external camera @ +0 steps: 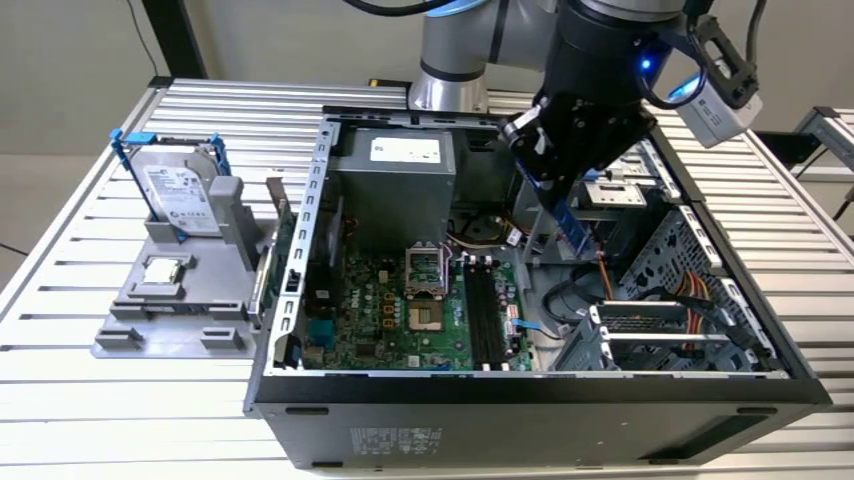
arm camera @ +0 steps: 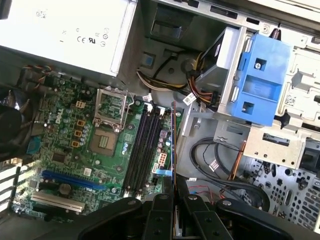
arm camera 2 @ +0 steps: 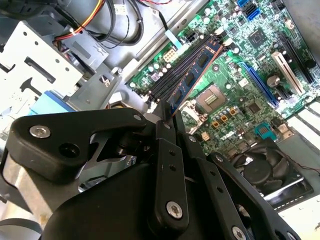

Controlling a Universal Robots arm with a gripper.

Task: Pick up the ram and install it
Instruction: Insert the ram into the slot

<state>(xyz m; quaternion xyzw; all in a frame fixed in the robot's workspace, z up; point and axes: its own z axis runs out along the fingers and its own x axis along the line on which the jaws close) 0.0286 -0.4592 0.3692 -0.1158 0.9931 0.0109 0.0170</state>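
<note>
The gripper (external camera: 545,172) hung over the open computer case (external camera: 534,392), its claw pinching the ram (external camera: 566,222) near its middle. In the exterior view the blue-green stick was clear of the board, slanting from the claw down toward five o'clock, with its lower end in the air inside the case. The black memory slots (external camera: 486,312) lay on the green motherboard (external camera: 380,315) at about seven o'clock from the ram's lower tip, near it but apart; the ram was not yet seated in them. In the second wrist view the ram ran out from between the black fingers (arm camera 2: 165,131), dark chips showing along its face, with the slots below and alongside it. In the first wrist view it appeared edge-on as a thin line beside the slots. The grey power supply (external camera: 394,190) sat at twelve o'clock from the motherboard. Outside the case, at about nine o'clock from it, a silver hard drive (external camera: 180,195) with blue rails stood upright in a grey stand (external camera: 160,320)
</note>
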